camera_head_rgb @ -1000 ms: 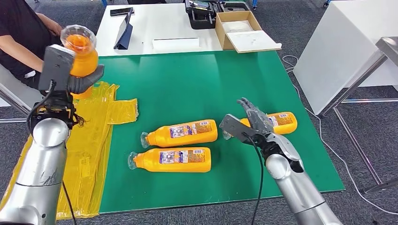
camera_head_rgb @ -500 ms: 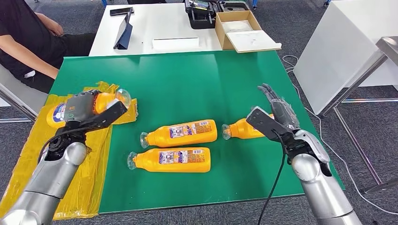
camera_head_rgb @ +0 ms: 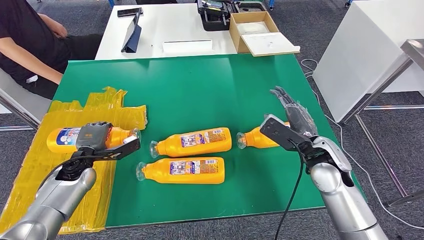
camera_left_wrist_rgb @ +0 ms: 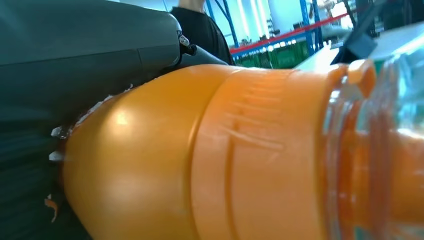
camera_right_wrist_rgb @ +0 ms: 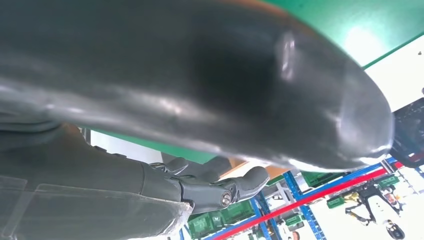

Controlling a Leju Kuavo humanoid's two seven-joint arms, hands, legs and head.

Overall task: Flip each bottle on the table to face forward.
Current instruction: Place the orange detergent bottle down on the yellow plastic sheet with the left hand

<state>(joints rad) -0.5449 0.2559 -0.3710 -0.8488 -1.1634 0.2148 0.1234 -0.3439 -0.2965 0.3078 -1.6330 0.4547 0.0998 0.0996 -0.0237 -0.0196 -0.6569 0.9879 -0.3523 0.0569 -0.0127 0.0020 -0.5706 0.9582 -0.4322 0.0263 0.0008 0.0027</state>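
Observation:
An orange bottle point(camera_head_rgb: 62, 137) lies on its side on the yellow plastic sheet point(camera_head_rgb: 45, 175), its clear cap toward the green mat. My left hand point(camera_head_rgb: 95, 137) grips it around the middle; in the left wrist view the bottle point(camera_left_wrist_rgb: 200, 160) sits tight against the hand. Two more orange bottles lie side by side at mid-mat, one farther point(camera_head_rgb: 192, 141) and one nearer point(camera_head_rgb: 182, 170), labels up and caps to the left. A further bottle point(camera_head_rgb: 256, 138) lies to their right, its body hidden behind my right hand point(camera_head_rgb: 292, 122), which hovers over it with fingers spread and holds nothing.
The green mat point(camera_head_rgb: 200, 90) covers the table. A person point(camera_head_rgb: 25, 45) in black sits at the far left. Behind the mat a white table point(camera_head_rgb: 165, 25) carries a cardboard box point(camera_head_rgb: 260, 32) and a tablet. Another white table point(camera_head_rgb: 370, 45) stands at the right.
My left arm came down from high up and laid its orange bottle on the yellow sheet. My right hand rose a little higher over the right-hand bottle.

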